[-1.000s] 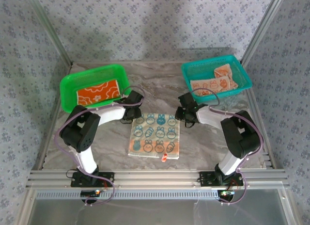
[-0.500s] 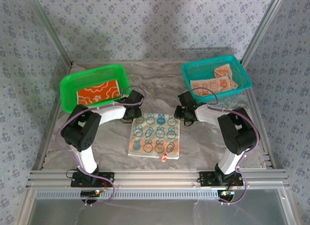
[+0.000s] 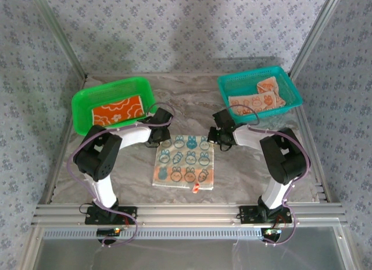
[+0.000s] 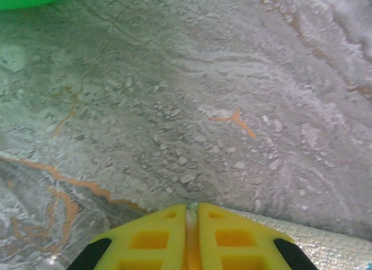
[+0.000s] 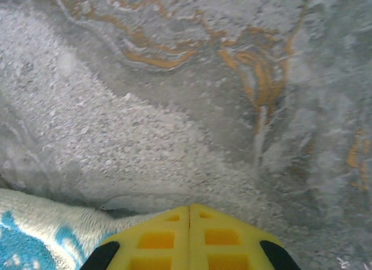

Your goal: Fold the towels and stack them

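Pinching the far corners of the bunny-print towel point(image 3: 185, 163), flat on the marble surface point(image 3: 186, 104), are the left hand point(image 4: 192, 207) and right hand point(image 5: 189, 207); lift evenly and carry both nearward for a square fold.

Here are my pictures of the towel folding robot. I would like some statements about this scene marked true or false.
1. The bunny towel lies on the table between the two arms. True.
2. The green basket holds peach towels. False: it holds an orange flowered towel; the peach towels are in the teal basket.
3. Both hands are wide open. False: the left hand and the right hand are shut, at the bunny towel's far corners.
4. The teal basket stands at the far right. True.
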`<action>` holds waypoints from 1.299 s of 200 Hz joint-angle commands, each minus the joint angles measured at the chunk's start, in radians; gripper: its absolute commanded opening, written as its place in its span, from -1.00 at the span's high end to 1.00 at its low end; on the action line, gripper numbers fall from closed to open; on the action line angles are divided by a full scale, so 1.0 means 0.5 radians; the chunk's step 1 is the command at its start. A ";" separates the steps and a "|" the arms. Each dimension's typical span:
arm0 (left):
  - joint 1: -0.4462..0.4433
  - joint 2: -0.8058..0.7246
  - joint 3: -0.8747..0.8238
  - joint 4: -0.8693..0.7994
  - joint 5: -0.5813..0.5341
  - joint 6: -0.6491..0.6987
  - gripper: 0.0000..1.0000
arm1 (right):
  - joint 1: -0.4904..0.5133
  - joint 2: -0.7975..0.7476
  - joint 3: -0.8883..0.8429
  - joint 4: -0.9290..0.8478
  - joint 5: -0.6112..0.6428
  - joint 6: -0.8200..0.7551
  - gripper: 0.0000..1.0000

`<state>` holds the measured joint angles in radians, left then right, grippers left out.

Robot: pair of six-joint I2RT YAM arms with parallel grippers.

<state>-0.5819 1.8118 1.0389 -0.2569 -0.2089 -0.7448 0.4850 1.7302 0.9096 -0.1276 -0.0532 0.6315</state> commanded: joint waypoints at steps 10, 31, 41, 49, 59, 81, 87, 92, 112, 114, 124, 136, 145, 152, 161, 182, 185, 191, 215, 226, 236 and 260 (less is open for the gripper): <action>0.001 0.044 -0.027 0.014 0.065 0.009 0.94 | 0.024 0.011 0.055 0.007 -0.072 -0.106 1.00; 0.001 -0.020 -0.031 -0.005 0.054 0.012 1.00 | 0.023 -0.023 0.080 -0.025 -0.057 -0.141 1.00; 0.000 -0.066 -0.023 -0.029 0.038 0.015 1.00 | 0.016 -0.052 0.091 -0.047 -0.046 -0.161 1.00; 0.001 -0.108 -0.019 -0.052 0.018 0.021 1.00 | 0.013 -0.082 0.102 -0.078 -0.014 -0.173 1.00; 0.006 -0.155 -0.002 -0.090 -0.006 0.028 1.00 | 0.009 -0.126 0.099 -0.101 0.007 -0.200 1.00; 0.011 -0.245 0.030 -0.133 -0.017 0.060 1.00 | -0.024 -0.216 0.087 -0.089 -0.004 -0.256 1.00; 0.016 -0.263 0.036 -0.136 -0.018 0.064 1.00 | -0.033 -0.228 0.094 -0.086 -0.012 -0.278 1.00; 0.018 -0.280 0.042 -0.136 -0.018 0.069 1.00 | -0.038 -0.233 0.101 -0.090 -0.023 -0.299 1.00; 0.042 -0.307 0.091 -0.145 -0.003 0.100 1.00 | -0.070 -0.237 0.148 -0.108 -0.064 -0.371 1.00; 0.044 -0.307 0.100 -0.146 -0.005 0.106 1.00 | -0.077 -0.239 0.154 -0.109 -0.070 -0.378 1.00; 0.048 -0.309 0.135 -0.162 -0.003 0.137 1.00 | -0.097 -0.242 0.176 -0.114 -0.088 -0.416 1.00; 0.054 -0.320 0.154 -0.167 -0.006 0.171 1.00 | -0.117 -0.258 0.190 -0.113 -0.094 -0.447 1.00; 0.057 -0.340 0.150 -0.157 -0.004 0.182 1.00 | -0.128 -0.278 0.192 -0.101 -0.121 -0.466 1.00; 0.062 -0.360 0.130 -0.139 0.001 0.195 1.00 | -0.130 -0.302 0.184 -0.084 -0.132 -0.479 1.00; 0.062 -0.397 0.094 -0.098 0.015 0.213 1.00 | -0.129 -0.339 0.155 -0.062 -0.149 -0.487 1.00; 0.061 -0.502 -0.051 0.046 0.047 0.248 1.00 | -0.113 -0.451 0.049 0.011 -0.205 -0.496 1.00; 0.061 -0.519 -0.073 0.068 0.049 0.255 1.00 | -0.110 -0.471 0.034 0.015 -0.206 -0.499 1.00; 0.062 -0.554 -0.114 0.105 0.056 0.266 1.00 | -0.098 -0.502 0.001 0.026 -0.209 -0.502 1.00; 0.060 -0.684 -0.251 0.212 0.076 0.306 1.00 | -0.040 -0.653 -0.127 0.059 -0.200 -0.512 1.00; 0.060 -0.740 -0.309 0.263 0.104 0.328 1.00 | -0.002 -0.716 -0.181 0.062 -0.169 -0.506 1.00; 0.057 -0.791 -0.370 0.303 0.130 0.338 1.00 | 0.030 -0.778 -0.235 0.071 -0.157 -0.497 1.00; 0.039 -0.921 -0.528 0.381 0.147 0.342 1.00 | 0.131 -0.917 -0.355 0.066 -0.063 -0.485 1.00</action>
<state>-0.5564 1.4178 0.8364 -0.1432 -0.1585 -0.6018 0.5072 1.3418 0.7864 -0.0994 -0.1318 0.3985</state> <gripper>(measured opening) 0.041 0.050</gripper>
